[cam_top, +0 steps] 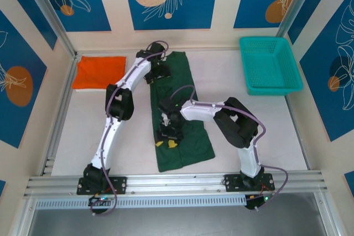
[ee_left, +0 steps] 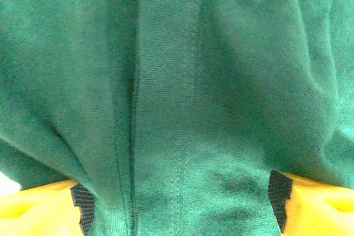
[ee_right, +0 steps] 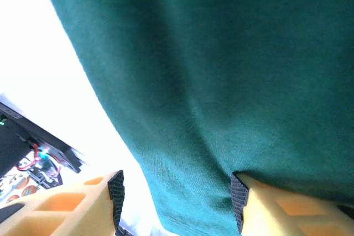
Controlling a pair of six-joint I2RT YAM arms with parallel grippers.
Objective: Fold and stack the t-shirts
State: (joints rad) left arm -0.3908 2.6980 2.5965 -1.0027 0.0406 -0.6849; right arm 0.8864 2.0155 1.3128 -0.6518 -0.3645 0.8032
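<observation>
So where we're at: about halfway, we'd say. Nearest us, the dark green t-shirt [cam_top: 188, 147] lies down the middle of the bench [cam_top: 265, 131] as a long narrow strip, running from close to the near edge up toward the far edge. The lengthwise fold looks done, but the crosswise fold and the stacking are left.

The right gripper [cam_top: 168, 132] sits on the near half of the strip. Its fingers [ee_right: 113, 192] are partway apart with the shirt's side edge running between them. We can't tell if they're actually pinching it.

Further up, the left gripper [cam_top: 157, 72] is at the far end of the strip. Its fingers [ee_left: 83, 200] stand wide with the cloth across the gap, so we'd guess it isn't clamped. Up close it's a soft, matte knit with fine ribs, a stitched seam and loose rumples.

Far left corner: the orange t-shirt [cam_top: 99, 72], already a neat flat rectangle. Far right corner: a teal plastic mesh basket [cam_top: 246, 64], stiff and boxy.
</observation>
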